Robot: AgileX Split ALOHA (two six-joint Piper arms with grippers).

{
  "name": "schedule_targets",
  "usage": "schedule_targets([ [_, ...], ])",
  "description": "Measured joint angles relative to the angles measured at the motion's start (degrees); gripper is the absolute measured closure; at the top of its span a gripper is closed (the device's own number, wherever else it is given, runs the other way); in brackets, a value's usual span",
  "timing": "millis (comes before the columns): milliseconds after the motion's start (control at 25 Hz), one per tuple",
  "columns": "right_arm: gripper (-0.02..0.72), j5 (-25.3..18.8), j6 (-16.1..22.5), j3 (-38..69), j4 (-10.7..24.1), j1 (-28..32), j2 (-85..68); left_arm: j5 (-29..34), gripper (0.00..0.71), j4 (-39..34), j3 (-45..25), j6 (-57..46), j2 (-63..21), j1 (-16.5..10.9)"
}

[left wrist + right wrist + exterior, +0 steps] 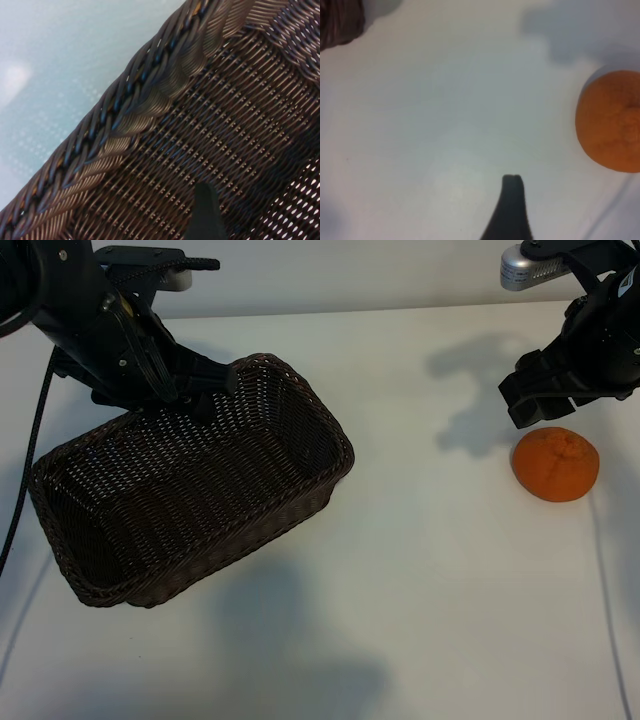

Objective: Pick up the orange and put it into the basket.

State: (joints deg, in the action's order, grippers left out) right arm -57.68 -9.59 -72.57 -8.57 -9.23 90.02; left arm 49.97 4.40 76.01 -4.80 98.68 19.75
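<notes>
One orange (556, 466) sits on the table (420, 570), just below your right gripper (543, 400) and far right of the one basket (300, 430).
Your right jaws are wide and empty, nearer it; left gripper (190, 390), also wide, hovers at the basket's back rim, holding nothing.

Bright, even light on the white table (400, 570). Soft grey arm shadows fall toward 6 o'clock and beside the orange (556, 465) at 9 o'clock. Basket (150, 90) weave sharp up close, rim glinting; right wrist view soft, orange edge blurred.
</notes>
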Motion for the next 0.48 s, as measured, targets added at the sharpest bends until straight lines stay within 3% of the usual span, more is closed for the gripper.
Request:
schedule_targets([
  [480, 0.110, 0.0, 0.0, 0.0, 0.0, 0.0, 0.0, -0.5, 0.158, 0.0, 0.0, -0.1, 0.0, 0.0],
])
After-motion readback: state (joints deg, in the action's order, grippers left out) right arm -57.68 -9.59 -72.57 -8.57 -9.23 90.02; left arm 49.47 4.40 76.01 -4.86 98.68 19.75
